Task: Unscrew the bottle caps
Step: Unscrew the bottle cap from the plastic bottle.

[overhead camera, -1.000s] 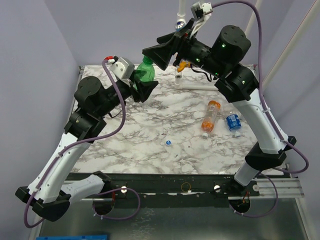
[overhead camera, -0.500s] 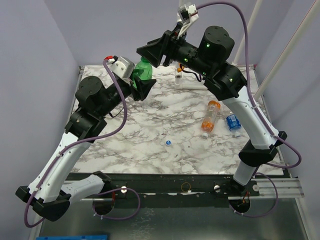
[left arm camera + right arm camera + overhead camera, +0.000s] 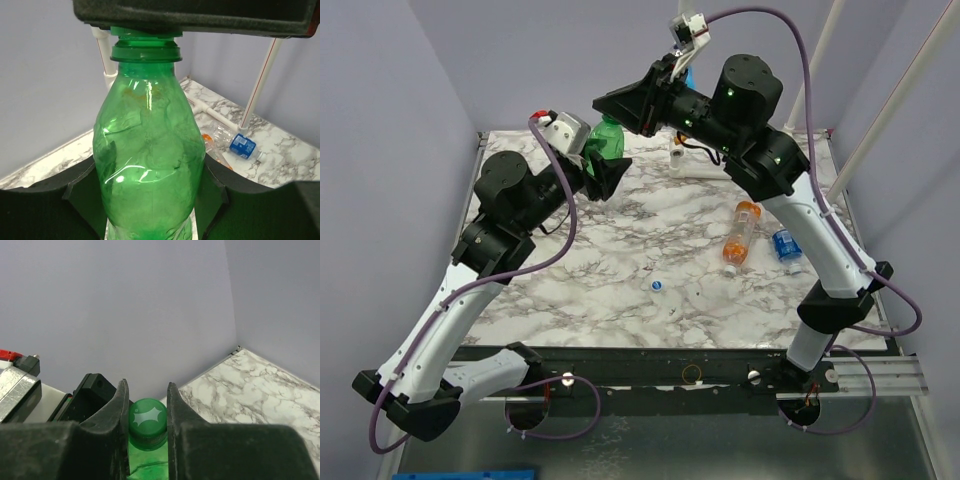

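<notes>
The green bottle [image 3: 150,165] is seen pinched around its lower body by the left gripper [image 3: 603,172], one finger on each flank, and is held off the table with its neck pointing away from that claw. At the far end of the neck the green cap [image 3: 147,421] is found squarely between the fingers of the right gripper [image 3: 146,412], which are pressed together on it from both sides. From the right wrist, the cap's top is seen at a slant, with the body below it, so the bottle's long axis is judged to run across this claw's reach; a swing of the claw around the cap is what the twist seems to call for, and the right arm is the one placed to do it. A pale starburst emblem is shown on the cap top; no lettering can be read there. Well off to the right claw's side, an orange bottle [image 3: 741,232] and a blue-labelled bottle [image 3: 786,246] are lying flat, their print too small to be read.
</notes>
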